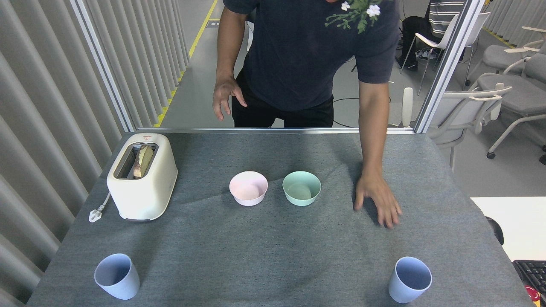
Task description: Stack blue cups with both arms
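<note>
Grey table (pixel 273 256): blue cups at seven (pixel 117 276) and five o'clock (pixel 409 279), apparently unstacked; neither gripper visible, so jaw state unknown.

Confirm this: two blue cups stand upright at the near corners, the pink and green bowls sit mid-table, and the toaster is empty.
Not quite. The head view shows the toaster holding a slice of bread in its slot. The rest holds: the blue cups upright, pink bowl and green bowl mid-table.
</note>
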Controlling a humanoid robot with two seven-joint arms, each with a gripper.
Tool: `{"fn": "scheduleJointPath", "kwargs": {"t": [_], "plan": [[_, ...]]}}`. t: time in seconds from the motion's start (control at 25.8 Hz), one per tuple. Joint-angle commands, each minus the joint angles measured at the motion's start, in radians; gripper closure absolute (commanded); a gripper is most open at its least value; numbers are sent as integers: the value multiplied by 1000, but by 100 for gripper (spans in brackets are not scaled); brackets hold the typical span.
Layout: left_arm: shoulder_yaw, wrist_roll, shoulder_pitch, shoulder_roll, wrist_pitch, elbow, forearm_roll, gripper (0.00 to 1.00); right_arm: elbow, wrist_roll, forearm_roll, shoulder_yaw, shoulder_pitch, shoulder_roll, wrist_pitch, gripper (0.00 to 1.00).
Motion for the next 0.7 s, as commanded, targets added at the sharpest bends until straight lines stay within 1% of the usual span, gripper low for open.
{"fn": "scheduleJointPath", "kwargs": {"t": [0.0, 0.23, 0.31, 0.47, 0.66], "plan": [[0, 2, 1, 1, 0, -2, 0, 0, 3, -1, 0, 0, 0, 0, 0, 0], [5, 2, -7, -4, 3, 12, 6, 0, 4, -1, 0, 2, 0, 0, 2, 0], [18, 3, -15, -4, 24, 24, 51, 0, 4, -1, 0, 0, 0, 0, 0, 0], [25, 3, -35, -16, 123, 32, 175, 0, 6, -1, 0, 2, 0, 0, 2, 0], [23, 0, -85, -16, 251, 69, 186, 0, 10, 1, 0, 2, 0, 0, 2, 0]]}}
